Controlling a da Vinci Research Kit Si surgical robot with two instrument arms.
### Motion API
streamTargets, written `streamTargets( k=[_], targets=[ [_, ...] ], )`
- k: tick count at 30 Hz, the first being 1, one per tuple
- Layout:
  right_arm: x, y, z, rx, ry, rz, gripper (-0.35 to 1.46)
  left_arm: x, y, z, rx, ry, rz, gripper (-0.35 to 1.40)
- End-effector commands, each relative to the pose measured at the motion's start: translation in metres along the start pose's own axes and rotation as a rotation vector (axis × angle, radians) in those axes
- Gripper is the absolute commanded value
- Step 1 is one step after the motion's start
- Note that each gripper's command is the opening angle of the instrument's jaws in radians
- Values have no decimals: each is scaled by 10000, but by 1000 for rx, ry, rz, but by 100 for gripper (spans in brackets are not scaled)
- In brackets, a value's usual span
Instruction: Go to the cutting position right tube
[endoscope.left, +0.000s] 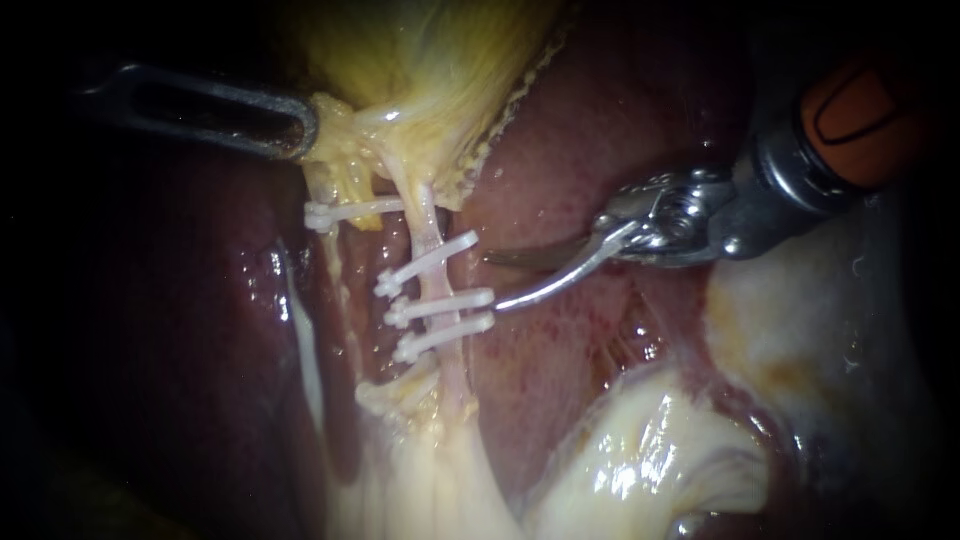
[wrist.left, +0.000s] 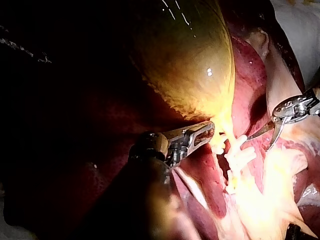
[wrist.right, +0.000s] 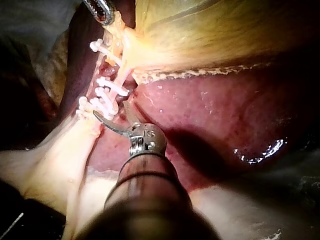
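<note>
The right tube (endoscope.left: 430, 235) runs down from the yellow gallbladder (endoscope.left: 430, 60) and carries three white clips (endoscope.left: 440, 303). A thinner left tube (endoscope.left: 335, 260) bears one clip (endoscope.left: 345, 213). My right instrument (endoscope.left: 497, 280) comes in from the upper right with two curved blades open, just right of the clipped tube. Its lower blade tip lines up with a clip's end in the endoscope view, but doesn't touch it. In the right wrist view the blades (wrist.right: 111, 111) stand beside the clips (wrist.right: 107, 92). My left instrument (endoscope.left: 295, 128) is shut on tissue at the gallbladder's neck, as the left wrist view (wrist.left: 207, 132) also shows.
Dark red liver (endoscope.left: 600, 110) lies behind and to the right of the tubes. Pale fatty tissue (endoscope.left: 640, 450) fills the lower right. The right instrument's thick wrist (endoscope.left: 790, 170) hangs over the liver at the upper right.
</note>
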Motion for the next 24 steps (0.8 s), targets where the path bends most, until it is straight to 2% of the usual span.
streamTargets(
  k=[1,10,24],
  targets=[
    [1,1,3,1,-1,-2,130,0,0,0,0,0,0,-35],
    [7,11,37,10,-15,-8,132,1,0,0,-1,0,0,-35],
    [28,24,61,98,88,-10,137,1,0,1,-2,-1,1,-35]
  ],
)
